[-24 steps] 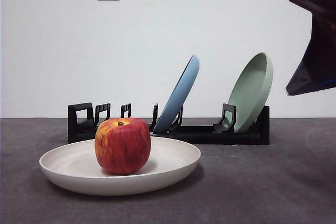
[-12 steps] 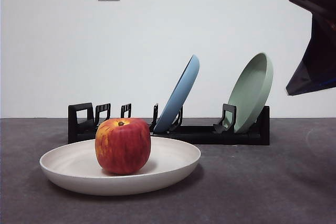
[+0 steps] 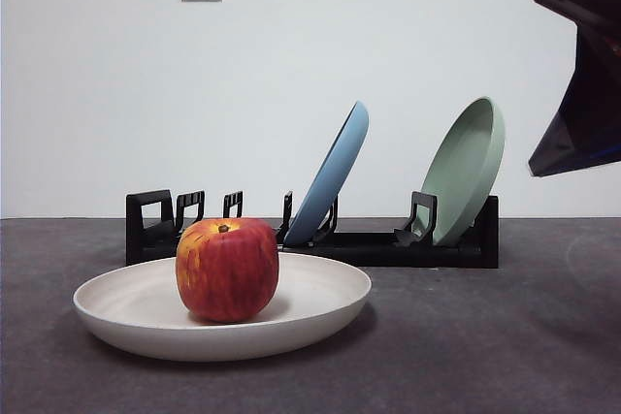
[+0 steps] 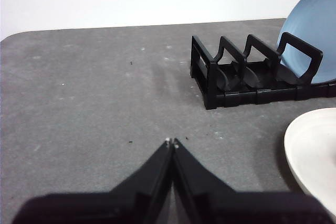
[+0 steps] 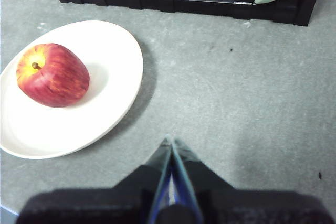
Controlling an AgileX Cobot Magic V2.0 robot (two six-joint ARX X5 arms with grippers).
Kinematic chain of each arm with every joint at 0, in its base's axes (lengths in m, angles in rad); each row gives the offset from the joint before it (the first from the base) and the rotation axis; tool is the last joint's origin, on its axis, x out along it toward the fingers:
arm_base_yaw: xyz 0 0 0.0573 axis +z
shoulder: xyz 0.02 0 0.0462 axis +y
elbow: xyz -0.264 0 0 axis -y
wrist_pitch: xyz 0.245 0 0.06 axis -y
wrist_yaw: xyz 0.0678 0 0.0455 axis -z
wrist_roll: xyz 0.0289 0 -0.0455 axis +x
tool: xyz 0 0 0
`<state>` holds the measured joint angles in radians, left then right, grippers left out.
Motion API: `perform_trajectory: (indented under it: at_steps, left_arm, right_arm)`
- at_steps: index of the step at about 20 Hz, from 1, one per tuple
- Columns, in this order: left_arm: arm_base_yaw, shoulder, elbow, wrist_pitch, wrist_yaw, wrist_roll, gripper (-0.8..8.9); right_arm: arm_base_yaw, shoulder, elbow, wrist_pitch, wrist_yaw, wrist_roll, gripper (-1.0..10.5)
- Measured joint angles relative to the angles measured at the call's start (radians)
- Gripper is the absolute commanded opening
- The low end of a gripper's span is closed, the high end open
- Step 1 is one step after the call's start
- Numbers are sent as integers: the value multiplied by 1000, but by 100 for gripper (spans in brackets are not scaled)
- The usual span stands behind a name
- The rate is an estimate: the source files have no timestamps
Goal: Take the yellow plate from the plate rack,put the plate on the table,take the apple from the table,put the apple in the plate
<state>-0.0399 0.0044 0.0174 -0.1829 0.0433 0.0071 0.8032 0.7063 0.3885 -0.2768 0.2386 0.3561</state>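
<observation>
One wide, shallow, matte cream-yellow plate, flat on dark grey speckled surface, toward its near edge, just in front of long low black plastic slotted rack. Rigid, light by the look, probably smooth and slippery; best taken by the thin raised rim, not the flat centre.

One large red apple with yellow-orange streaks and dark stem dimple, resting inside the cream plate, off-centre, stem up. Firm, moderately heavy, rounded; liable to roll; best pinched across the widest flanks.

Two further plates, light blue and pale green, leaning upright in rack slots; end slots by the boxy loop vacant.

Left claw: fully closed, tips touching, nothing held, over bare surface beside the rack's loop end.

Right claw: likewise closed and empty, raised, beside the cream plate and well apart from the apple.

Status, judged: all four steps apparently complete; nothing left to grasp.
</observation>
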Motion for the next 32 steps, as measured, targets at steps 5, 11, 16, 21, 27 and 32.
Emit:
perform_trajectory:
  at_steps: [5,11,16,21,27,32]
  left_arm:
    - [0,0,0,0,0,0,-4]
    - [0,0,0,0,0,0,-4]
    - [0,0,0,0,-6,0,-4]
    - [0,0,0,0,-7,0,-4]
    - [0,0,0,0,-7,0,-4]
    - [0,0,0,0,-7,0,-4]
  right_arm:
    - [0,0,0,0,1,0,1]
    - [-9,-30,0,-43,49,-42,1]
    - [-196,-216,0,-39,54,-189,1]
    - [-528,-382,-45,85,-217,-308,1]
    - [-670,-531,-232,196,-257,-353,1]
    - [-670,-626,-328,190,-258,-353,1]
